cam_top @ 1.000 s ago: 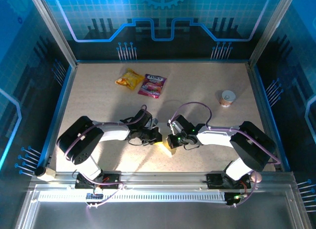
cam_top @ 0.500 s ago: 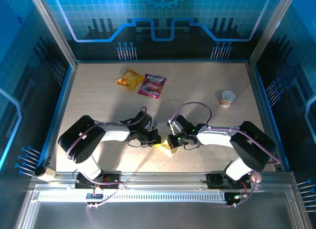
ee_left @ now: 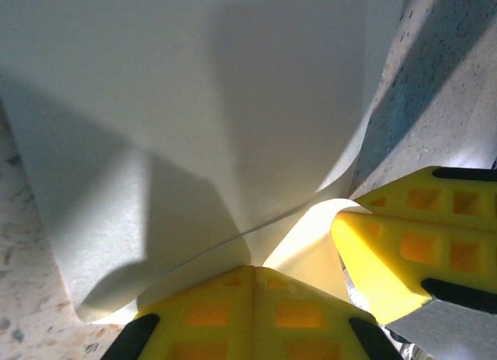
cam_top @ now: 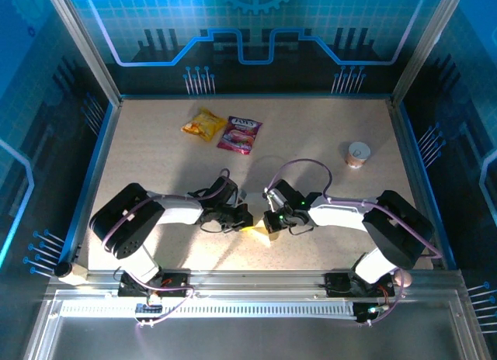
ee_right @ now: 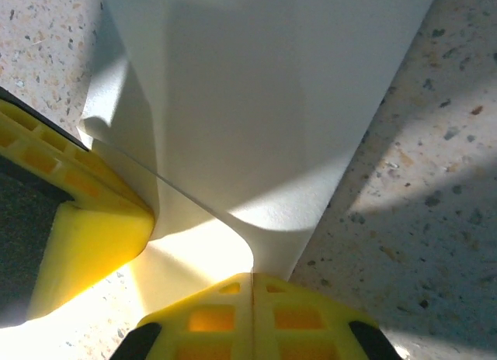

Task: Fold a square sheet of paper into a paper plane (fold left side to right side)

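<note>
Square sheet of paper [cam_top: 260, 230]: at 6 o'clock on the counter [cam_top: 155, 158], held between both grippers; it bulges in a curve and does not lie flat.
Left gripper [cam_top: 245, 217]: fingers closed together on the sheet's edge.
Right gripper [cam_top: 271, 221]: also clamped on the sheet, at 3 o'clock of the left one.
Change: visible paper patch smaller than a second ago; grippers about as far apart as before.
Implication: left side probably being carried over to the right; crease not yet pressed.
</note>
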You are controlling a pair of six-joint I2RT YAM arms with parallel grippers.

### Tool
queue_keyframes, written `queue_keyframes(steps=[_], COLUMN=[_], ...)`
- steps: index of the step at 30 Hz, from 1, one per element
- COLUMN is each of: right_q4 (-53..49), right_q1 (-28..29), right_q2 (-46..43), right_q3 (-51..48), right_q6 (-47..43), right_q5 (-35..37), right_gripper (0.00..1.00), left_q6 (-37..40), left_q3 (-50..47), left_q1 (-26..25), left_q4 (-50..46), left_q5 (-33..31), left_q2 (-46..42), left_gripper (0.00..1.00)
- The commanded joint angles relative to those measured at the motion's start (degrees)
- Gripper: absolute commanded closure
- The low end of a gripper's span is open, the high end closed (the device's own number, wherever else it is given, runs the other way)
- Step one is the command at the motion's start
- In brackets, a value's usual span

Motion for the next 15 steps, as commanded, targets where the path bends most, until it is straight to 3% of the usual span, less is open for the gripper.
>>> queue_keyframes(steps=[1,9,12,15], right_q4=[-6.96,-13.02,-13.96,-11.41], right_q1=[-1.12,-4.91,-4.93,-4.78], right_q2=[-2.88,-9.22,-11.53,-13.00], right_q3=[2.84,2.76,1.31,-0.76], right_q6=[-1.31,-2.56,-2.42,-0.54], right_q5=[2.42,2.17,0.15,-6.33], right_gripper=[0.93,0.77,0.77,0.85], left_q6=[-0.34,-0.33,-0.38,-0.23], left_q3=[-1.41,-0.30,0.08,0.40], left_q1=[-0.15,-0.49,-0.68,-0.72], left_q4=[-6.65,-7.90,-8.01,-8.35], left_q5=[-3.83,-4.55,-4.51,-4.53], left_q2=[0.64,1.83,2.18,2.20], left_gripper=[1.00,1.00,1.00,1.00])
